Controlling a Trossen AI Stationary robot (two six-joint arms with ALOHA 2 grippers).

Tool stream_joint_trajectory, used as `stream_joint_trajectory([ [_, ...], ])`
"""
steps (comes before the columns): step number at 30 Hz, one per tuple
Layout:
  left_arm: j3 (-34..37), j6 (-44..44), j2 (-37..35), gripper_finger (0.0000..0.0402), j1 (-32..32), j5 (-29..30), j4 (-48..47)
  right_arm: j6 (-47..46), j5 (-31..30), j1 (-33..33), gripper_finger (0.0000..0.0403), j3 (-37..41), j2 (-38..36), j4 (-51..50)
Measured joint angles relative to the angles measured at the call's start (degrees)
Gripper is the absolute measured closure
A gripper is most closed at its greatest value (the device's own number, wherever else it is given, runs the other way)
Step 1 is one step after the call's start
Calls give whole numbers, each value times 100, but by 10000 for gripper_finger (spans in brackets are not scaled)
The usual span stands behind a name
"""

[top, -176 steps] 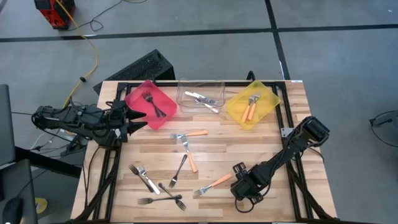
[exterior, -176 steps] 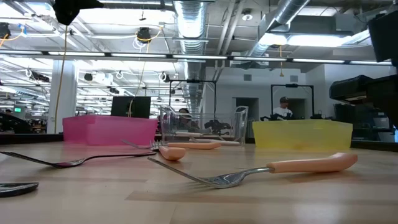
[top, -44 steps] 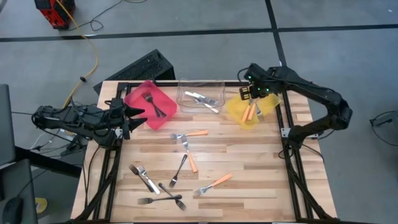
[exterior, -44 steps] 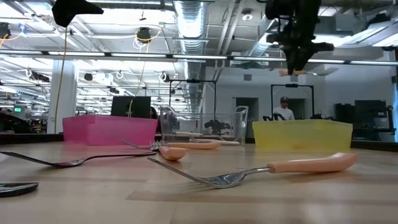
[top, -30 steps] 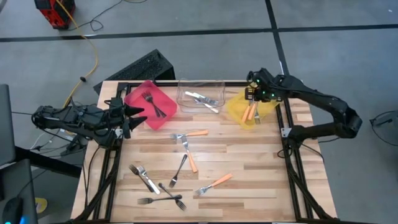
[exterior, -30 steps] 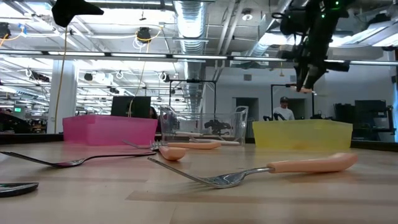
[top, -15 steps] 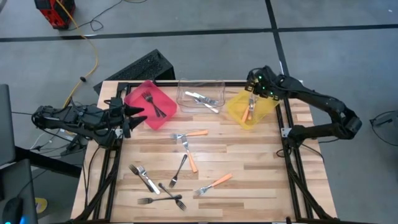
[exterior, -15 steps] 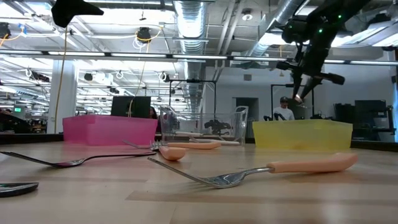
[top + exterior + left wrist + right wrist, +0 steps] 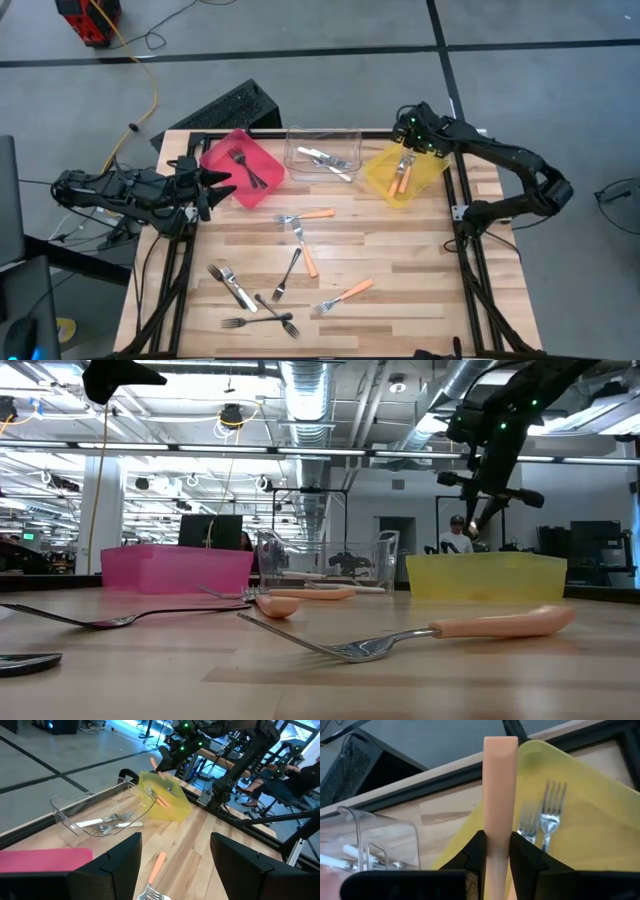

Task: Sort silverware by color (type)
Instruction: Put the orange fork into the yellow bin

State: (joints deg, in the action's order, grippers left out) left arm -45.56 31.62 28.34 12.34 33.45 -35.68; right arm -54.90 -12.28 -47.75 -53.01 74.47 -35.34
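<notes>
The table [image 9: 420, 290] fills the middle of the high view, and the sorting looks roughly half done. Along its upper edge sit three bins. The red bin [image 9: 222, 158], upper left, holds two dark forks [image 9: 246, 167]. The clear bin [image 9: 300, 135], upper centre, holds a few silver forks [image 9: 328, 161]. The yellow bin [image 9: 437, 161], upper right, holds orange-handled forks [image 9: 398, 180].

Left on the bare wood, in the lower middle of that frame, are about eight pieces. Three have orange handles: one just below the clear bin [image 9: 306, 214], one beneath it [image 9: 305, 255], and one lower right [image 9: 345, 295]. A dark fork [image 9: 289, 273] lies between them, and two more dark ones [image 9: 263, 320] cross at the bottom. A dark fork and a silver one lie at lower left (exact counts are hard to read).

The right gripper [image 9: 406, 140] hangs over the upper rim of the yellow bin. In its wrist view its fingers [image 9: 476, 851] are closed against the two sides of an orange fork handle [image 9: 500, 795], which stands up between them with the bin and two fork heads behind it. I judge this fork is about to be let go into the yellow bin (it is not yet down).

The left gripper [image 9: 226, 184] waits at the left edge, pointing at the red bin. Its fingers [image 9: 122, 862] stand well apart with nothing between them.
</notes>
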Motion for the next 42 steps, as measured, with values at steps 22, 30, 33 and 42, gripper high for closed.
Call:
stream_joint_trajectory([
  [22, 0, 100, 0, 182, 0, 50, -2, 162, 201, -149, 318, 473, 340, 184],
  [30, 0, 143, 0, 182, 0, 72, -2, -41, 181, -234, 293, 723, 342, 559],
  [33, 0, 166, 0, 182, 0, 98, -2, -34, 184, -227, 289, 796, 357, 594],
  [42, 0, 201, 0, 182, 0, 107, -2, -47, 160, -234, 286, 935, 360, 519],
])
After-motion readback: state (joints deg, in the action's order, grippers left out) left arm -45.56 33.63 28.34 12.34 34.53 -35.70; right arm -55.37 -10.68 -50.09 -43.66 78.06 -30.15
